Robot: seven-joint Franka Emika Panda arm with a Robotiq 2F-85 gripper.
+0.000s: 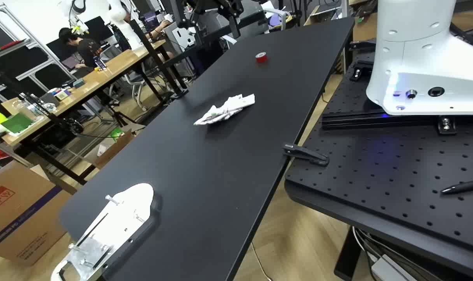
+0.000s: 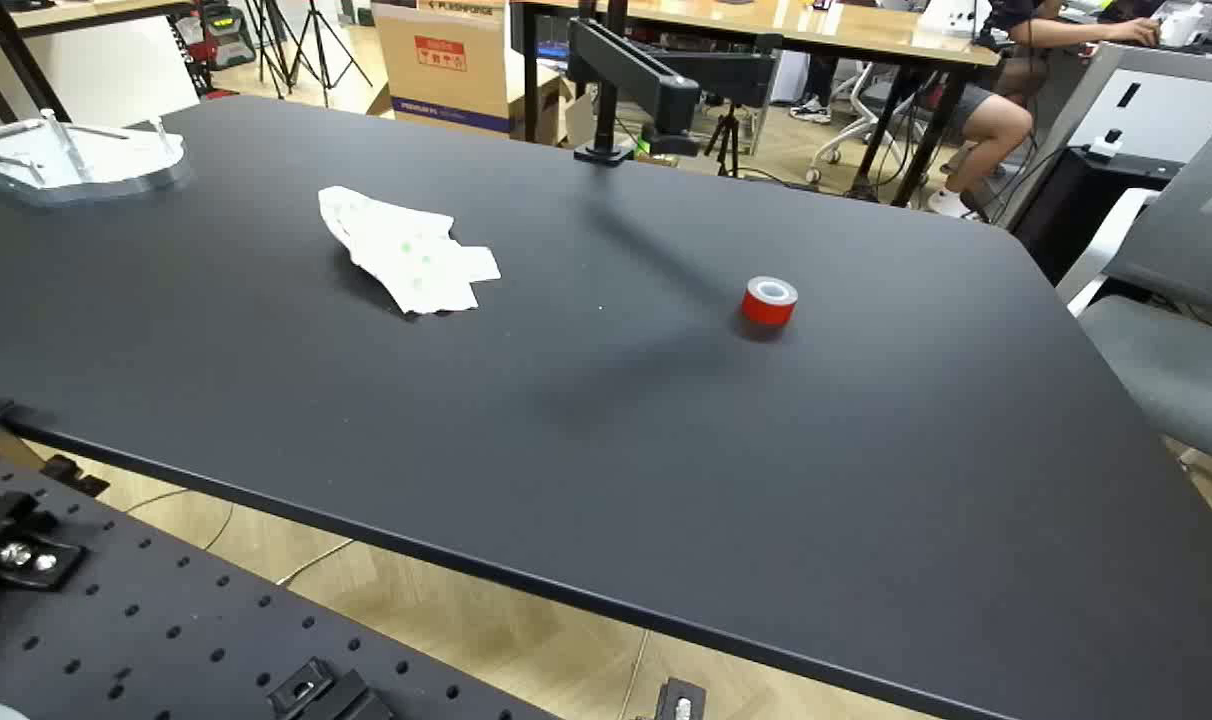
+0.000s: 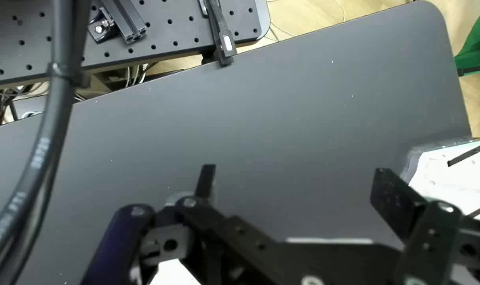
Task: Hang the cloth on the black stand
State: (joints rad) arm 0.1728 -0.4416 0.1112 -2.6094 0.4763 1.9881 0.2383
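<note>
Cloth (image 2: 409,252) is lying on the black worktop (image 2: 666,480) rn, all crumpled, white w/ a few green spots. In both exterior views it's closer to the far long edge than the robot-side edge, and apart from the black stand (image 2: 634,72). Stand's fixed at that far edge, well in from both far corners in an exterior view, upright post w/ black arms sticking out sideways, top cut off.

Gripper (image 3: 297,178): fingers (image 3: 396,202) spread wide in the wrist view, w/ worktop showing thru the gap, so jaws are well apart. Some white stuff (image 3: 172,274) pokes out past the gripper body at the bottom there, can't tell what it is. Thick black cable (image 3: 50,138) runs down the left of same view.

Other stuff on the worktop: roll of red tape (image 2: 766,312), hole facing up, btwn the cloth and the short edge by the grey chair (image 2: 1201,230). At the opp. short edge there's a pale board (image 1: 117,218) w/ pegs (image 1: 112,200) sticking up, covering a bit of that edge. Robot-side corner at that end is rounded, visible in the wrist view. Black clamp (image 1: 306,153) bridges from the robot-side edge over to the perforated plate (image 1: 377,183) under the white robot base (image 1: 420,66).
</note>
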